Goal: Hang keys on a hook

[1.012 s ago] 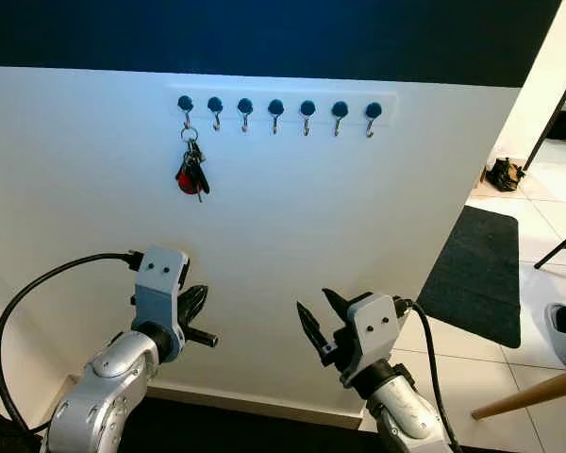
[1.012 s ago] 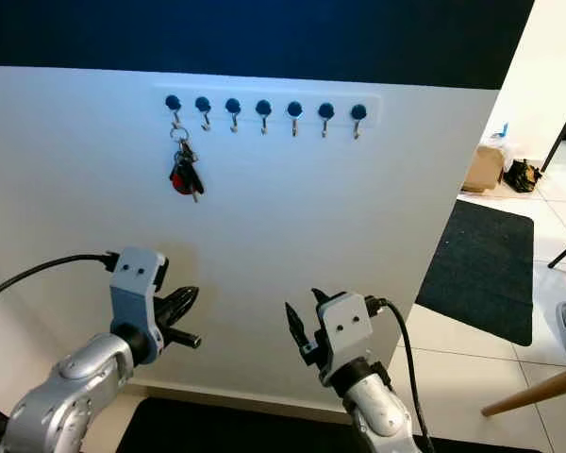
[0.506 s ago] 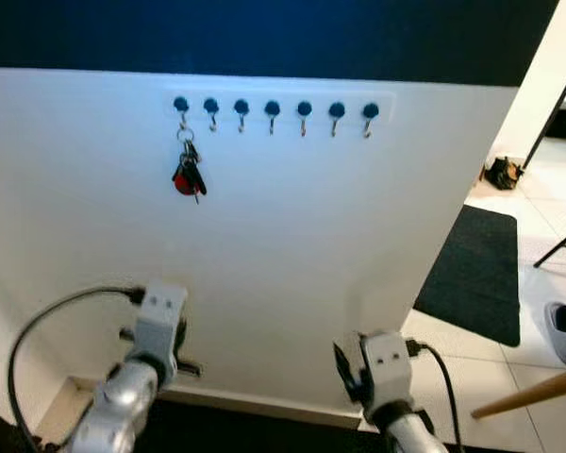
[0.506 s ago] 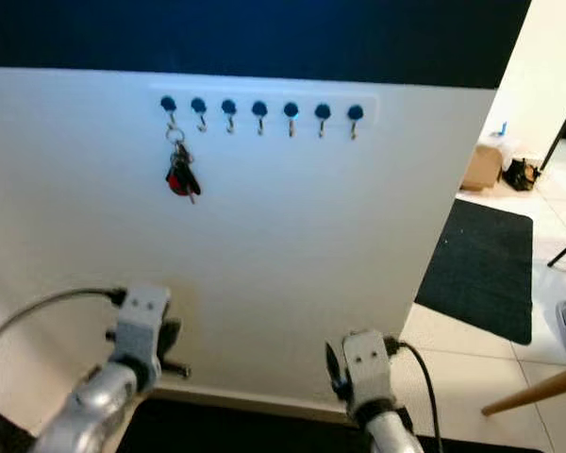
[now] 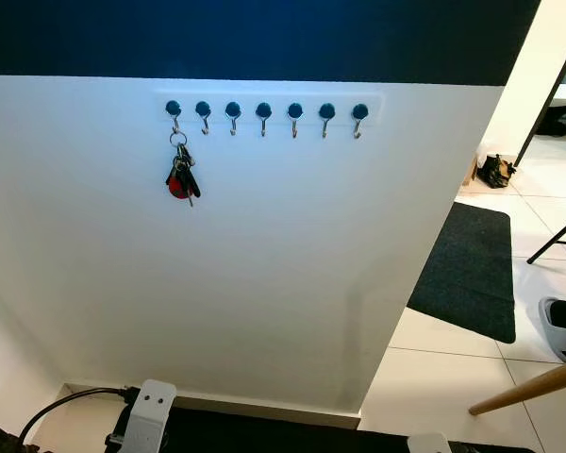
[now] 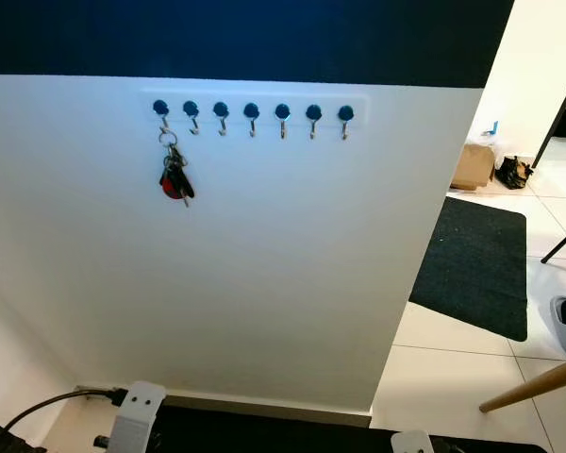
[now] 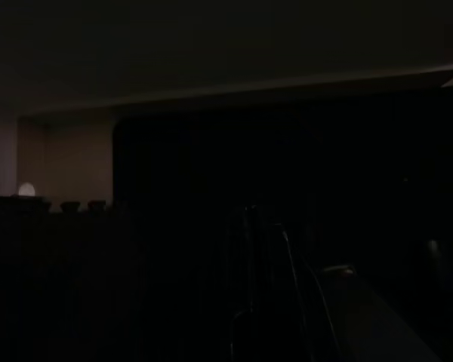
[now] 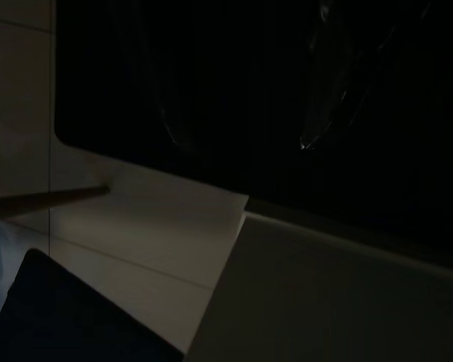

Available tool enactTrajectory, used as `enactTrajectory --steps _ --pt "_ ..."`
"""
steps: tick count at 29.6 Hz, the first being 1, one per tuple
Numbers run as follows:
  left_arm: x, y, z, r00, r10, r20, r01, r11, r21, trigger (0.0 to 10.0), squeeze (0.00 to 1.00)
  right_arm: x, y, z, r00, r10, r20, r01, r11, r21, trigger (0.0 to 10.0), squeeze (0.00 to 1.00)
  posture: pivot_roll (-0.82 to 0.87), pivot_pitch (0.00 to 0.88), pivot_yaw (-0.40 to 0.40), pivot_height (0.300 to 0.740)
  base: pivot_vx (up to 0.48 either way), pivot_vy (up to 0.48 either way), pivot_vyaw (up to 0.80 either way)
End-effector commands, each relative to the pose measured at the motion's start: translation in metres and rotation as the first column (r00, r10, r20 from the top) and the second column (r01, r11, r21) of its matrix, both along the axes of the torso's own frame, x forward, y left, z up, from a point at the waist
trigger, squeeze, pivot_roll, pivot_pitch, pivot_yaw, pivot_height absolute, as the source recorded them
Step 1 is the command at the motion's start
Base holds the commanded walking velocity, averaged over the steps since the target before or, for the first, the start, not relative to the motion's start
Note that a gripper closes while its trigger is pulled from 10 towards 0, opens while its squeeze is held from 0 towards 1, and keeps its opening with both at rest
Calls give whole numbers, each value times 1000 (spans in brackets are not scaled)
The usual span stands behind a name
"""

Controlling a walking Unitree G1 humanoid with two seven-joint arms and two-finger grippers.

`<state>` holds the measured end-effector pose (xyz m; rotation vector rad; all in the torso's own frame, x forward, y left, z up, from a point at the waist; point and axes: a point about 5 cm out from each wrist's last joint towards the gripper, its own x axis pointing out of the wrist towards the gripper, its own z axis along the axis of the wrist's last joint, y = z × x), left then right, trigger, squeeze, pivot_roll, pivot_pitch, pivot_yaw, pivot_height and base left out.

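Note:
A bunch of keys with a red fob hangs by its ring from the leftmost hook of a white rail that carries several blue-capped hooks on the white wall. The other hooks are bare. Both arms hang low, far below the keys. At the picture's bottom edge I see the grey wrist housing of the left arm with its black cable, and the top of the right arm's wrist. Both wrist views are very dark. The right wrist view makes out pale floor tiles and a dark mat.
The wall ends in a corner at the right, with tiled floor beyond. A black mat lies there, and a wooden leg slants in from the right. A cardboard box and a bag sit farther back.
Both arms, raised in front of the wall a second ago, have dropped to the bottom edge of the picture. The keys stay on the leftmost hook.

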<state>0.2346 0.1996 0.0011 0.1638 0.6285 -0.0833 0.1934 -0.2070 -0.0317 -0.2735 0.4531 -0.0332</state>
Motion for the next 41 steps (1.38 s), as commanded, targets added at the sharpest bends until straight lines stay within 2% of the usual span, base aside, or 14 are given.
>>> enactTrajectory --steps 1,16,41 --pt "-8 -3 -10 999 -4 -37 3 1000 -13 10000 0 -4 0 -4 1000 -19 -7 19 1000 8 10000 0 35 147 66 740 0 0 0" --pt "-8 -3 -14 1000 -15 1 15 1000 4 10000 0 2 0 -7 999 -40 13 40 999 33 10000 0 43 152 61 740 0 0 0" --pt "1 -7 -11 999 -36 40 36 999 10 10000 0 5 1 -10 999 -34 19 33 999 33 10000 0 44 148 61 740 0 0 -791"
